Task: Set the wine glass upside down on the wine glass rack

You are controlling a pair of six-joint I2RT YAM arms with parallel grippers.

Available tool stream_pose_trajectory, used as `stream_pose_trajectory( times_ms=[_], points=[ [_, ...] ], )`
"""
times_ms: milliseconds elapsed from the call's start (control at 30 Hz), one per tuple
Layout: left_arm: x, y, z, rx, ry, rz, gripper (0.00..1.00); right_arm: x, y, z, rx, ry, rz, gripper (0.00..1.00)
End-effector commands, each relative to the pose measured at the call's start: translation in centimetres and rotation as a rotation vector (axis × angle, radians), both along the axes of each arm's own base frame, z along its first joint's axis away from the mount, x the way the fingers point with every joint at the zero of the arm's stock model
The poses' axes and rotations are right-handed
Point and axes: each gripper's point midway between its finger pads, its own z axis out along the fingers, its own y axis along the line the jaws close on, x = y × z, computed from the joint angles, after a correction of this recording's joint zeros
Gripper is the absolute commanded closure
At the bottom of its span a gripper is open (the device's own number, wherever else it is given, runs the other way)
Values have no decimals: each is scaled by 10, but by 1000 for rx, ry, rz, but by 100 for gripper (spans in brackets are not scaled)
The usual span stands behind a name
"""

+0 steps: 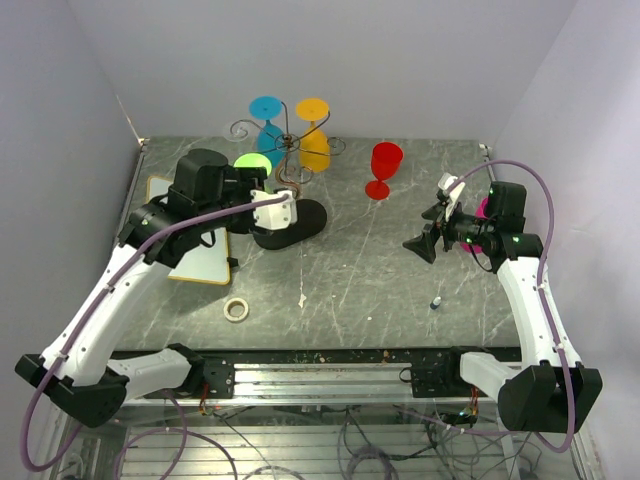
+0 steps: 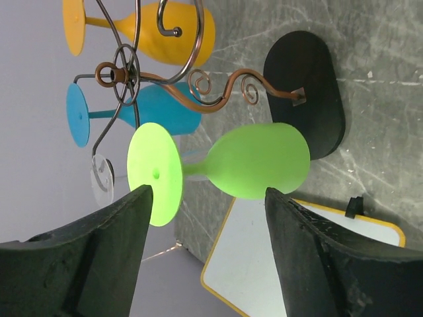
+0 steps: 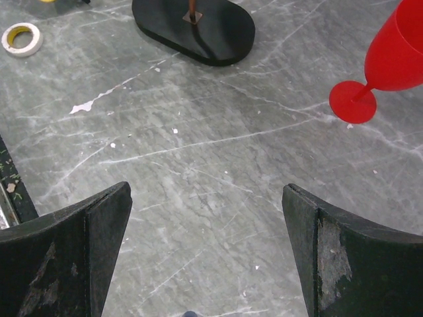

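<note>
grey table (image 1: pixel 350 270) bears one rack (image 1: pixel 305 216) with four glasses (image 1: pixel 314 150) (image 1: pixel 270 135) (image 1: pixel 252 160), one red glass (image 1: pixel 385 160); left end effector (image 2: pixel 206 197) and right end effector (image 3: pixel 206 191) gape.

Worktop (image 1: pixel 370 270): grey marbled slab with pale veins and scuffs. Directly on it:
- wine glass rack (image 1: pixel 305 220), standing on its flat black oval base, left of centre
- red wine glass (image 1: pixel 383 170), upright on its foot, back centre-right, well apart from the rack
- white board with yellow edge (image 1: pixel 205 262), lying flat at the left
- tape roll (image 1: pixel 236 309), near front left
- white scrap (image 1: pixel 302 299), near the tape
- small blue item (image 1: pixel 436 301), front right, too small to identify
</note>
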Motion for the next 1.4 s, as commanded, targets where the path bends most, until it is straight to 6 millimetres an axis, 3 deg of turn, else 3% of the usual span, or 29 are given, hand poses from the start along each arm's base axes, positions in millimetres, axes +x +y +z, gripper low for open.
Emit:
stream_pose_trajectory(
  times_ms=[0, 133, 267, 467, 567, 700, 967, 1133, 1367],
  points=[
    [-17, -9, 29, -122, -1, -38, 20, 6, -7, -1, -23, -9, -48, 3],
    [-23, -10, 45, -208, 6, -15, 15, 9, -16, 4, -59, -20, -107, 3],
    [-28, -10, 56, -323, 23, 30, 6, 25, -37, 31, -111, -65, -251, 4],
    [-23, -1, 68, -479, 25, 152, 1, 53, -93, 72, -154, -105, -649, 7],
    [-22, 2, 73, -512, 22, 177, 2, 64, -126, 74, -202, -94, -825, 11],
    [-24, 0, 76, -533, 24, 165, 2, 75, -168, 64, -208, -37, -949, 13],
    [-28, -1, 75, -538, 25, 149, 2, 88, -227, 30, -168, 90, -1045, 20],
    [-28, -3, 73, -541, 30, 139, 3, 85, -255, 2, -177, 157, -1084, 28],
    [-28, -8, 70, -531, 45, 117, 3, 81, -270, -31, -208, 225, -1097, 39]
  ],
)
